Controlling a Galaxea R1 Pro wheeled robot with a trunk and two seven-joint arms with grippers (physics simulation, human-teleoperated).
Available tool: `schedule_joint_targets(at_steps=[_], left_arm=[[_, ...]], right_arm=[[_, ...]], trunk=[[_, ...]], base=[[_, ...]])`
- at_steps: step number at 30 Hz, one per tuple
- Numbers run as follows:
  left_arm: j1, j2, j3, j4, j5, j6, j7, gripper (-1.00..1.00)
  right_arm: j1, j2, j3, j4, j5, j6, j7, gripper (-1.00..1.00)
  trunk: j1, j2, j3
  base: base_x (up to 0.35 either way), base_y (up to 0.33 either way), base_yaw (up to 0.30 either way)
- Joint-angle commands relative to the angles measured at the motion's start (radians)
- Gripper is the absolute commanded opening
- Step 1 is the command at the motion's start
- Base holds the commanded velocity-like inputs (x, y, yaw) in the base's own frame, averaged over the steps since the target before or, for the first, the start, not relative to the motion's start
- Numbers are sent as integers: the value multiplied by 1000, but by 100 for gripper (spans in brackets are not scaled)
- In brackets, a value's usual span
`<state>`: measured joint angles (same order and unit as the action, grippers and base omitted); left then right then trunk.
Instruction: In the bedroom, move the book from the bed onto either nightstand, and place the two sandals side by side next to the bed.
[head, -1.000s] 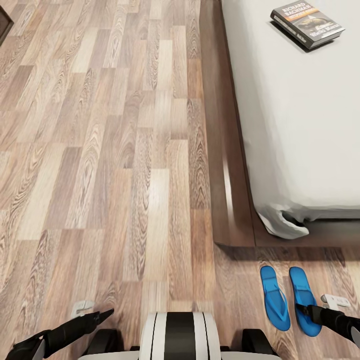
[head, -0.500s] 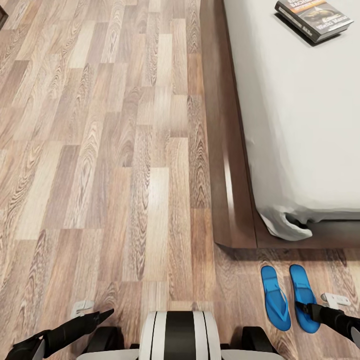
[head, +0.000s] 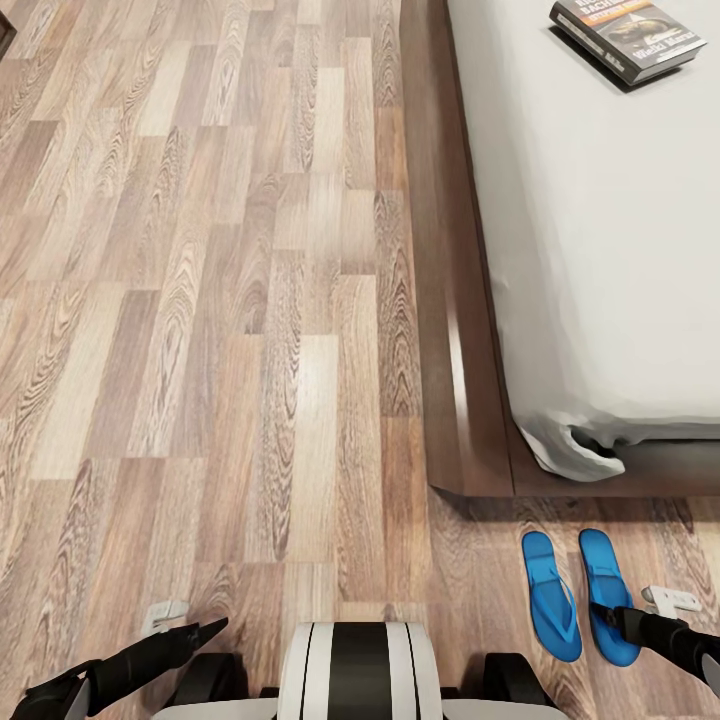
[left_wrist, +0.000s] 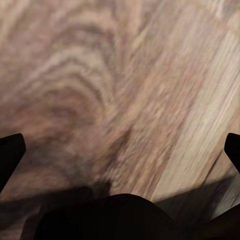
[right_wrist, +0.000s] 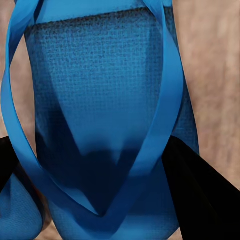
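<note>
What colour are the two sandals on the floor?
Bright blue sandals; the right wrist view shows it best.

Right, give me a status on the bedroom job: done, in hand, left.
Looks done: the two bright blue flip-flops lie side by side on the wood-plank floor at the corner of the dark-framed bed.
In hand: the right gripper sits over the right-hand flip-flop; whether it grips is unclear. The left gripper is open over bare floor.
Left: the dark paperback book lies on the mattress, not on a nightstand.
</note>
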<state>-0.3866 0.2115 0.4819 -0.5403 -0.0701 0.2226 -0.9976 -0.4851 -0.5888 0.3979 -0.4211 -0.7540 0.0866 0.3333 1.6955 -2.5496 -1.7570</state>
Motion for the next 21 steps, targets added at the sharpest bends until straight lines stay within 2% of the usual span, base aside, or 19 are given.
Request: schedule_joint_targets(at_steps=[1,21], left_arm=[[-1,-1,7,0,-8,9,-7,100],[-1,-1,8,0,-7,9,-7,100]], right_arm=[[-6,0,6,3,2,45,1,-100],[-6,0,6,1,2,45,2,-100]], trunk=[[0,0,0],[0,0,0]], base=[[0,0,0],[0,0,0]])
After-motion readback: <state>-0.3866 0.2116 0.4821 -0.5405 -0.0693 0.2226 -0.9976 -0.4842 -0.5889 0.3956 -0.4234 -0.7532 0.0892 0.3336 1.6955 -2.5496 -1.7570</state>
